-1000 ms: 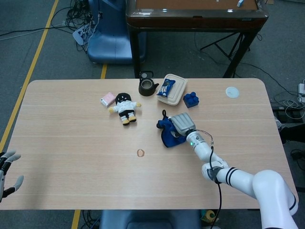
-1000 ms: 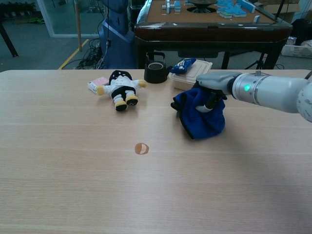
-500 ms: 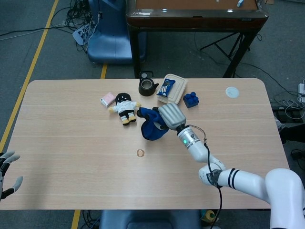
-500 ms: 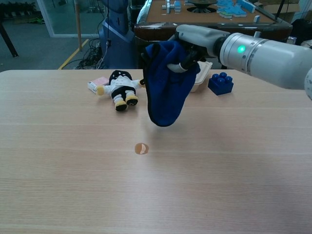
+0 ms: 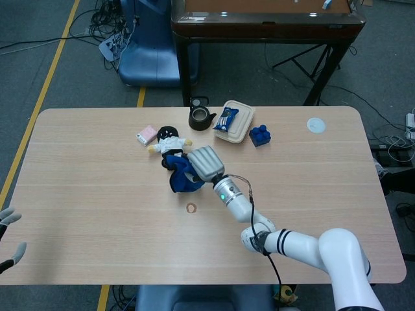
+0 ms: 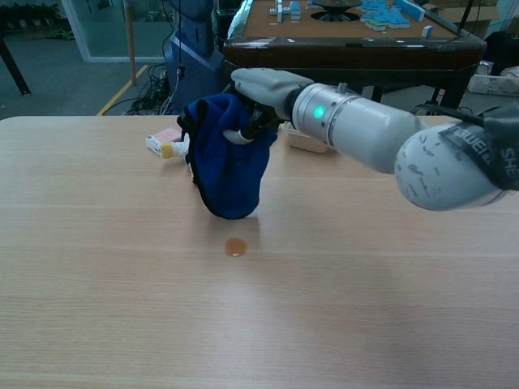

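Nearest, at the front left edge of the table (image 5: 78, 214), only fingertips of the left hand (image 5: 10, 238) showing, spread apart, holding nothing, well clear of everything. Further in, a small brown spot (image 6: 236, 246) on the wood, just below the hanging blue cloth (image 6: 228, 167). Cloth bunched and lifted clear of the surface, gripped from above by the right hand (image 6: 261, 91). Firm grip unlikely to drop it short; low hem liable to drag over the doll (image 5: 167, 138) just behind, or nudge the pink box (image 5: 146, 135). Beyond, near the far edge, teapot (image 5: 201, 117), food box (image 5: 235, 121), blue brick (image 5: 260, 135).
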